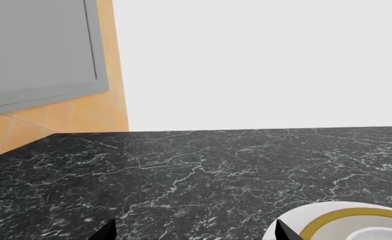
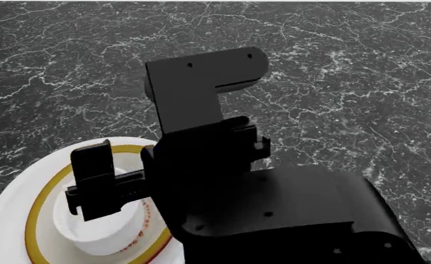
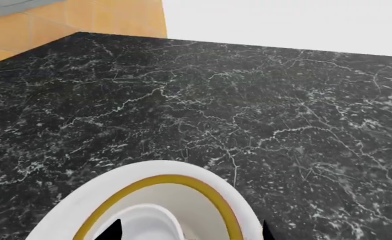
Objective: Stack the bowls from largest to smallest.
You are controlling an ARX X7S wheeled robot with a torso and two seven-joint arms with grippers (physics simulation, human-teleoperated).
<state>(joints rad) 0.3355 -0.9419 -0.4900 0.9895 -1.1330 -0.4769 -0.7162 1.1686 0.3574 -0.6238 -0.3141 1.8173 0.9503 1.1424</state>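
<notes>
As the three bowls already sit nested, I judge the stacking close to done. The large bowl (image 2: 1,220), plain white and round, rests on the black marbled desk (image 2: 347,82). The medium bowl (image 2: 45,190) lies inside it, cream with a yellow-red rim and red dots within. The small bowl (image 2: 105,234), plain white and cup-like, stands at the centre of the large bowl, inside the medium one.

The right end effector (image 3: 189,229) hangs above the large bowl's right side. Its jaws are spread, one over the small bowl and the other out by the large bowl's right edge; I see nothing pinched between them, though I cannot tell if a finger touches the rim. The left end effector (image 1: 192,230) is likewise spread and empty. It is off to one side of the large bowl, over bare desk, and is not visible in the head view.

I take all three bowls for glazed ceramic: stiff, smooth, slippery, and liable to chip if dropped or knocked. The small bowl looks light. Were I to reseat it, I would pinch its upright wall at the rim, one finger inside and one outside.
</notes>
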